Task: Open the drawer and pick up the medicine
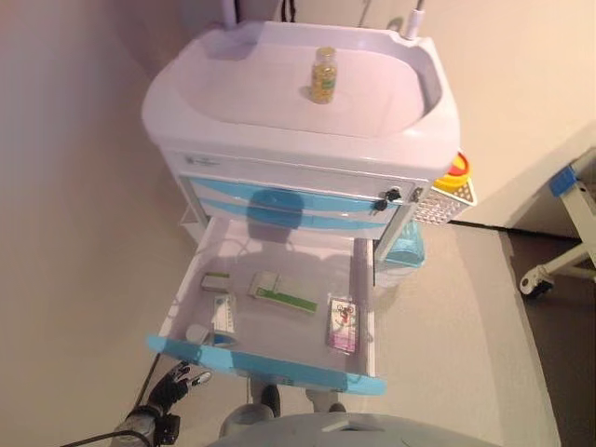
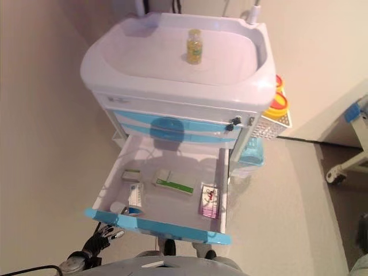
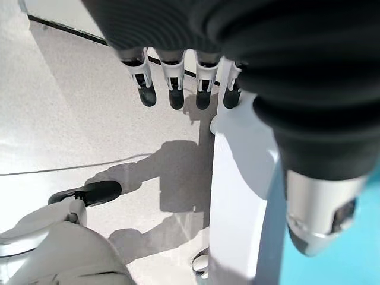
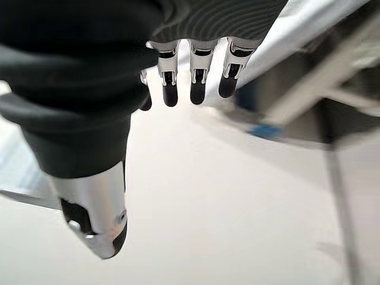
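Blue-fronted drawer [image 1: 270,365] already stands open; my left hand [image 1: 175,384] hangs empty, fingers relaxed, below its left corner; medicine boxes [image 1: 281,294] lie inside; my right hand [image 4: 98,219], also slack, holds nothing; reaching up carelessly, I might knock the front.

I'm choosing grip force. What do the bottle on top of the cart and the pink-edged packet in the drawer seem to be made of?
The bottle looks like clear glass or hard plastic, see-through with yellow contents. The packet looks like thin card or foil, flat and printed; which one is unclear.
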Robot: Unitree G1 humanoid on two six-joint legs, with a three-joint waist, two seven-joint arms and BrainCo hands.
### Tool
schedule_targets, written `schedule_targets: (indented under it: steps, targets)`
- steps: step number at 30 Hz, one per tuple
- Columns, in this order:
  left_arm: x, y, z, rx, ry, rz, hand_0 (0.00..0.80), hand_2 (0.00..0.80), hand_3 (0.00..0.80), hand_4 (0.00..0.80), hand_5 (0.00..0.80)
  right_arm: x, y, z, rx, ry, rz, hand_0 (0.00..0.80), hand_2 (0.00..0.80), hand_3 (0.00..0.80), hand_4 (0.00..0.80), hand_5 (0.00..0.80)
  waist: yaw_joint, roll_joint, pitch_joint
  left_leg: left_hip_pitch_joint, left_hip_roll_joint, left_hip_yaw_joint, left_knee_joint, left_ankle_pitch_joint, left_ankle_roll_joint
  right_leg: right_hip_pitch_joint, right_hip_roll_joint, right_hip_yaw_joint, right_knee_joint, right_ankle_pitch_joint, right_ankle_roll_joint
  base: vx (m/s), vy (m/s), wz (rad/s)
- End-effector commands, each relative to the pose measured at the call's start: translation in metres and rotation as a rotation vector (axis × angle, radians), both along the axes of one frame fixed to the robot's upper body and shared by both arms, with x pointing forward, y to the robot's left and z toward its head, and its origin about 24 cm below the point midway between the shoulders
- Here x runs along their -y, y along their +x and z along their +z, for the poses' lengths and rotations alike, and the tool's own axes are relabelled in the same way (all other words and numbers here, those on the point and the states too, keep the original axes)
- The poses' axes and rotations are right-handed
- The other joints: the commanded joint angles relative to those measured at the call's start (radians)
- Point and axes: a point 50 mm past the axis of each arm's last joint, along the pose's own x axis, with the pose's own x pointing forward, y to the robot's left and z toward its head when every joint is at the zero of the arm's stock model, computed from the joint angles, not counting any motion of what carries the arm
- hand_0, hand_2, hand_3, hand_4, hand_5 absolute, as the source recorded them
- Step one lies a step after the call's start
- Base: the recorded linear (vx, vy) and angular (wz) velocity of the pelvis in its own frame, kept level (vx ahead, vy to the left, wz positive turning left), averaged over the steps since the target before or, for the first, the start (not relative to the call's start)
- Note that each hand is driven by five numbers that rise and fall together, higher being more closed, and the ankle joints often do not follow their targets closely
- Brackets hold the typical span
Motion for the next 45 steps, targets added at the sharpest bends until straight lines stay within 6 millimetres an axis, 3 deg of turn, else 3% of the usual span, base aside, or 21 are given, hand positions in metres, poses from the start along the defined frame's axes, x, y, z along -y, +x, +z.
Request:
schedule_targets:
  steps: [1, 4, 11, 16, 20, 23, 26, 28, 35, 40, 45]
  targets:
    - [0.011, 0.016, 0.0, 0.048, -0.011, -0.032, 0.0, 0.0, 0.0, 0.0, 0.0, -0.025, 0.009, 0.0, 0.14, -0.098, 0.128, 0.0, 0.0, 0.0, 0.0, 0.0, 0.009, -0.017, -0.002, 0.004, -0.046, 0.001, 0.049, -0.16, 0.002, -0.038, -0.03, -0.061, 0.036, -0.021, 0.073, 0.035, 0.003, -0.17]
    - [0.013, 0.012, -0.002, 0.045, -0.015, -0.021, 0.0, 0.0, 0.0, 0.0, 0.0, -0.043, -0.009, -0.052, 0.025, -0.037, 0.198, 0.0, 0.0, 0.0, 0.0, 0.0, -0.009, -0.009, 0.001, 0.004, -0.045, 0.014, 0.044, -0.159, 0.001, -0.043, -0.029, -0.055, 0.031, -0.016, 0.077, 0.029, 0.01, -0.07]
    - [0.017, 0.002, -0.006, 0.042, -0.03, 0.014, 0.0, 0.0, 0.0, 0.0, 0.0, -0.093, -0.069, -0.166, -0.445, 0.035, 0.428, 0.0, 0.0, 0.0, 0.0, 0.0, -0.04, 0.006, 0.009, 0.006, -0.043, 0.026, 0.039, -0.156, 0.004, -0.049, -0.024, -0.048, 0.031, -0.015, 0.075, 0.026, 0.003, -0.13]
    - [0.021, -0.003, -0.009, 0.041, -0.033, 0.021, 0.0, 0.0, 0.0, 0.0, 0.0, -0.14, -0.115, -0.224, -0.693, 0.146, 0.498, 0.0, 0.0, 0.0, 0.0, 0.0, -0.048, 0.009, 0.009, 0.009, -0.045, 0.018, 0.04, -0.153, 0.004, -0.043, -0.02, -0.047, 0.036, -0.021, 0.07, 0.034, -0.013, -0.08]
    - [0.03, -0.003, -0.012, 0.041, -0.047, 0.029, 0.0, 0.0, 0.0, 0.0, 0.0, -0.157, -0.163, -0.257, -0.926, 0.311, 0.315, 0.0, 0.0, 0.0, 0.0, 0.0, -0.058, 0.018, 0.013, 0.014, -0.045, 0.015, 0.043, -0.153, 0.004, -0.038, -0.014, -0.039, 0.043, -0.028, 0.064, 0.017, -0.005, -0.01]
    - [0.035, 0.001, -0.012, 0.054, -0.063, 0.039, 0.0, 0.0, 0.0, 0.0, 0.0, -0.177, -0.167, -0.262, -1.0, 0.173, 0.551, 0.0, 0.0, 0.0, 0.0, 0.0, -0.063, 0.025, 0.018, 0.017, -0.047, 0.011, 0.048, -0.154, 0.004, -0.034, -0.013, -0.038, 0.045, -0.027, 0.062, 0.019, 0.025, -0.05]
    - [0.036, 0.006, -0.011, 0.061, -0.069, 0.02, 0.0, 0.0, 0.0, 0.0, 0.0, -0.201, -0.144, -0.26, -0.962, 0.035, 0.774, 0.0, 0.0, 0.0, 0.0, 0.0, -0.058, 0.026, 0.018, 0.008, -0.051, -0.001, 0.058, -0.152, 0.006, -0.036, -0.016, -0.044, 0.053, -0.03, 0.063, 0.0, 0.0, 0.0]
    - [0.036, 0.006, -0.012, 0.053, -0.063, 0.004, 0.0, 0.0, 0.0, 0.0, 0.0, -0.206, -0.136, -0.258, -0.939, 0.012, 0.822, 0.0, 0.0, 0.0, 0.0, 0.0, -0.054, 0.024, 0.019, 0.003, -0.052, -0.006, 0.061, -0.15, 0.006, -0.039, -0.016, -0.048, 0.059, -0.032, 0.062, 0.0, 0.0, 0.0]
    - [0.037, 0.002, -0.013, 0.037, -0.038, -0.019, 0.0, 0.0, 0.0, 0.0, 0.0, -0.201, -0.13, -0.254, -0.937, -0.055, 0.816, 0.0, 0.0, 0.0, 0.0, 0.0, -0.041, 0.025, 0.024, 0.006, -0.056, -0.026, 0.068, -0.151, 0.007, -0.028, -0.022, -0.06, 0.068, -0.042, 0.06, 0.026, -0.005, 0.05]
    - [0.032, 0.0, -0.012, 0.033, -0.011, -0.016, 0.0, 0.0, 0.0, 0.0, 0.0, -0.198, -0.139, -0.258, -0.976, -0.037, 0.796, 0.0, 0.0, 0.0, 0.0, 0.0, -0.042, 0.031, 0.034, -0.005, -0.057, -0.039, 0.096, -0.16, 0.014, -0.039, -0.031, -0.056, 0.112, -0.061, 0.057, 0.097, 0.003, 0.08]
    - [0.029, 0.012, -0.006, 0.1, -0.004, -0.033, 0.0, 0.0, 0.0, 0.0, 0.0, -0.19, -0.144, -0.256, -0.991, -0.049, 0.777, 0.0, 0.0, 0.0, 0.0, 0.0, -0.051, 0.042, 0.067, -0.04, -0.059, -0.046, 0.129, -0.168, 0.024, -0.084, -0.039, -0.05, 0.157, -0.076, 0.047, 0.044, 0.038, 0.0]
